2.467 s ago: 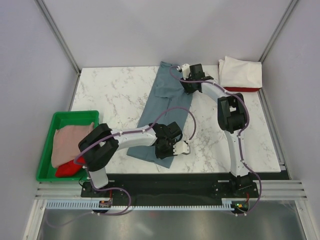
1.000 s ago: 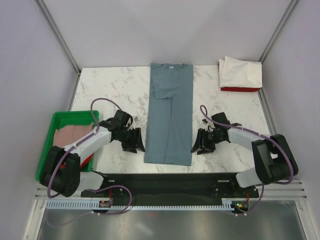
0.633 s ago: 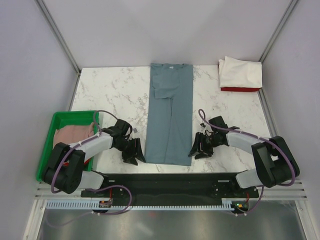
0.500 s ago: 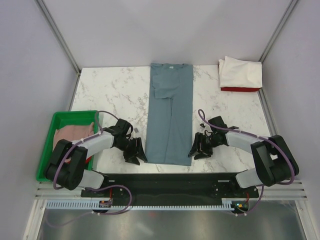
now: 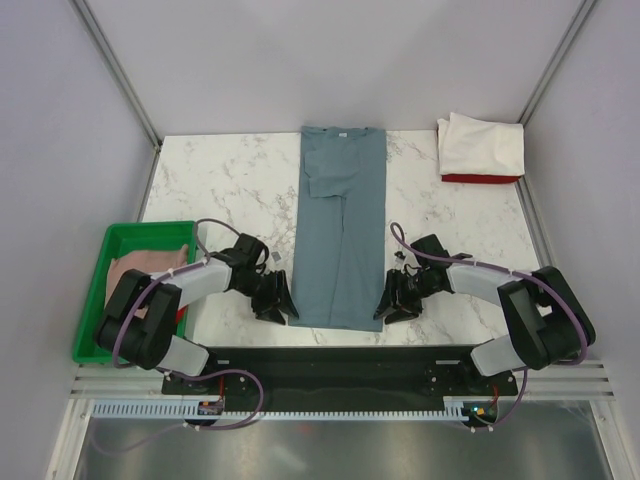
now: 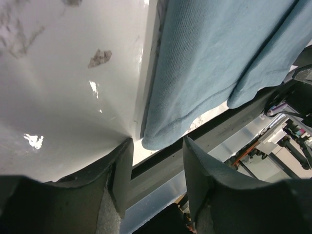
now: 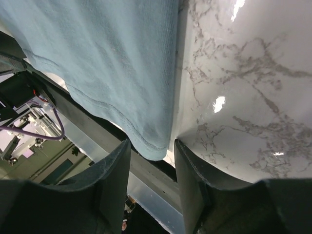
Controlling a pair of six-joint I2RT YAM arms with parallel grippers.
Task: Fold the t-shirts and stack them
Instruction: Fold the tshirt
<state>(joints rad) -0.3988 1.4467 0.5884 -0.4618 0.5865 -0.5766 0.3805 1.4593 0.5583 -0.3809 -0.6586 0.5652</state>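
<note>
The slate blue-grey t-shirt [image 5: 342,225] lies as a long narrow strip down the middle of the marble table, neck label at the far end. My left gripper [image 5: 283,308] is open at its near left corner [image 6: 161,139], which sits between the jaws. My right gripper [image 5: 385,305] is open at its near right corner [image 7: 153,146], also between the jaws. A folded white t-shirt [image 5: 482,146] lies on a red one [image 5: 480,179] at the far right. A pale pink t-shirt [image 5: 140,270] lies in the green tray.
The green tray [image 5: 105,300] stands at the table's left edge and also holds something red. The black front rail [image 5: 340,357] runs just beyond the near table edge, close under both grippers.
The shirt was straightened into a strip, then both arms came down to the near end. In the last second both grippers closed in on the shirt's near corners.
</note>
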